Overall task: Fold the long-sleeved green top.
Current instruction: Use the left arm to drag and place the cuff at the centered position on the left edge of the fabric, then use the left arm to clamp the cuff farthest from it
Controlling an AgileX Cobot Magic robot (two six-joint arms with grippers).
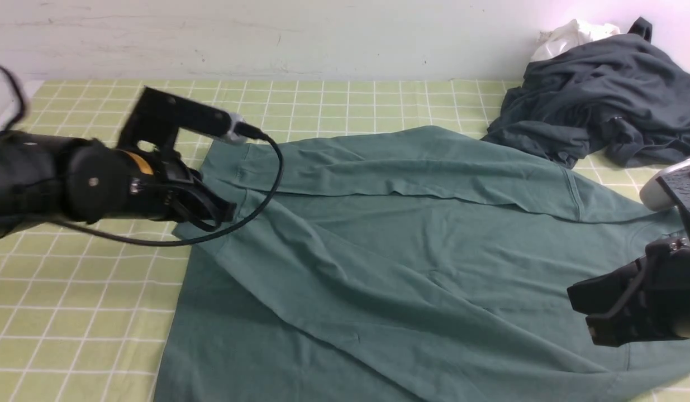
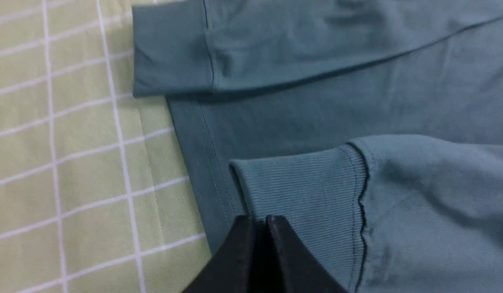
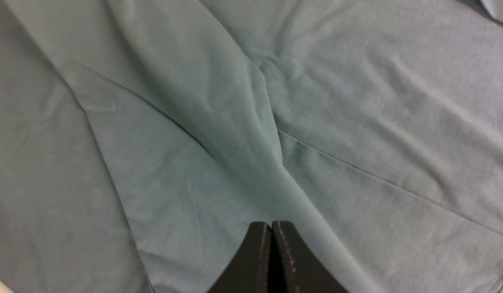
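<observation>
Left gripper, black, low over the near-left part of the table: jaws pressed together on the corner of a ribbed cuff, which sits raised above the hem edge beneath it. Black cable loops from the wrist camera down past the gripper. Yellow-green checked cloth, white grid lines, covers the table. Green long-sleeved top, muted teal, spread flat across the centre of the table from the left gripper to the right edge of the front view; both sleeves folded over the body, the second cuff lying flat farther back. Dark charcoal garment, crumpled, far right against the wall, just beside the top. White cloth, bunched behind it. Right gripper, black, near right, over the top: jaws together above a fabric ridge, holding nothing.
</observation>
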